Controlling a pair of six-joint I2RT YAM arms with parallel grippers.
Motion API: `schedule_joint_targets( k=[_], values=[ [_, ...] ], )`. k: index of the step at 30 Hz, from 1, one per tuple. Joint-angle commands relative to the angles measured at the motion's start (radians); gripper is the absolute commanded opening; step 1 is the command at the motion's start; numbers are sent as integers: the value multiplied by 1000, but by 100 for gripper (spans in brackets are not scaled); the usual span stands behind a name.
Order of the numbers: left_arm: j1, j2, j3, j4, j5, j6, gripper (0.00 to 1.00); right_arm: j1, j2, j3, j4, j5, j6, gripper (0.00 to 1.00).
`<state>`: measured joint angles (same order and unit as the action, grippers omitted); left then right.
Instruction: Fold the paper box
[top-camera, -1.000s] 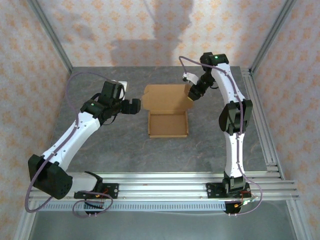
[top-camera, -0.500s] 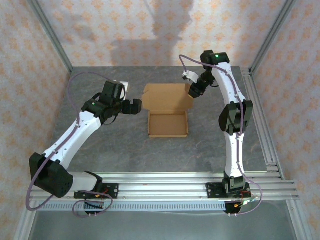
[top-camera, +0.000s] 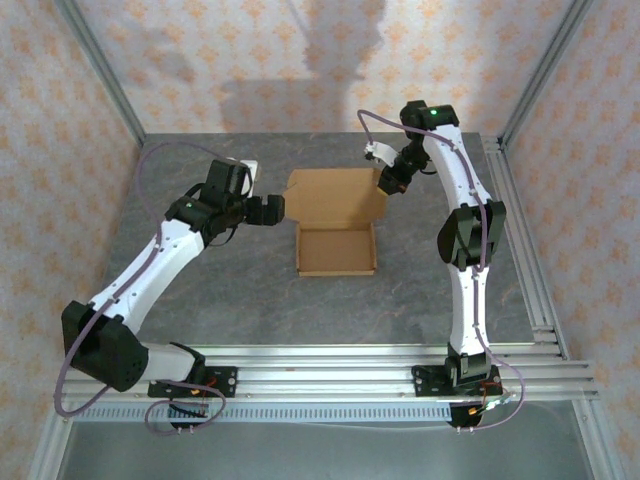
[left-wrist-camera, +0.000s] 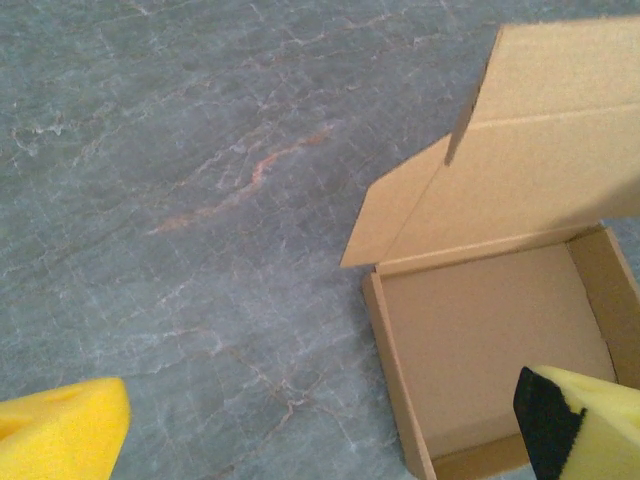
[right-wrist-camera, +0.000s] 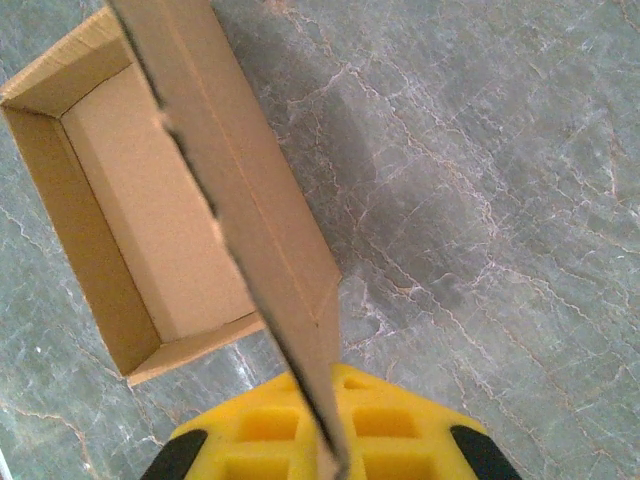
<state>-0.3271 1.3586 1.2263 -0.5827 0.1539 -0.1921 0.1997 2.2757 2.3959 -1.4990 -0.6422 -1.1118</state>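
Note:
The paper box (top-camera: 337, 251) is a brown cardboard tray lying mid-table, with its lid (top-camera: 335, 194) standing up at the far side. My right gripper (top-camera: 388, 183) is shut on the lid's right edge. In the right wrist view the thin cardboard lid (right-wrist-camera: 262, 215) runs edge-on between the closed yellow fingers (right-wrist-camera: 390, 425), with the tray (right-wrist-camera: 150, 225) to the left. My left gripper (top-camera: 272, 209) hovers open just left of the lid's left flap and holds nothing. In the left wrist view the tray (left-wrist-camera: 490, 345) and lid (left-wrist-camera: 545, 165) lie beyond the wide-apart fingers (left-wrist-camera: 60, 435).
Grey marbled tabletop (top-camera: 220, 290) surrounds the box. Aluminium frame rails (top-camera: 530, 260) run along the right side and the near edge. Patterned walls close off the back and both sides.
My right gripper has closed onto the lid's right edge. The left arm has barely moved and stays open.

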Motion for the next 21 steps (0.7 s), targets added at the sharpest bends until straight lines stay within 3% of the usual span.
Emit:
schedule_joint_targets(
  k=[1, 3, 7, 14, 16, 19, 21],
  values=[
    [14, 60, 89, -22, 58, 46, 93, 18, -75, -33, 9, 39, -7, 0],
    [14, 101, 144, -73, 129, 161, 89, 19, -87, -54, 22, 38, -5, 0],
    [27, 183, 242, -161, 155, 355, 87, 23, -99, -77, 29, 33, -6, 0],
    [48, 357, 419, -253, 216, 514, 75, 23, -130, -124, 48, 33, -5, 0],
    [49, 410, 470, -281, 219, 557, 59, 22, -138, -135, 50, 30, -7, 0],
    [54, 472, 536, -309, 234, 599, 49, 23, -138, -139, 45, 31, -9, 0],
    [55, 502, 569, -312, 248, 611, 47, 23, -138, -139, 45, 33, -8, 0]
  ],
)
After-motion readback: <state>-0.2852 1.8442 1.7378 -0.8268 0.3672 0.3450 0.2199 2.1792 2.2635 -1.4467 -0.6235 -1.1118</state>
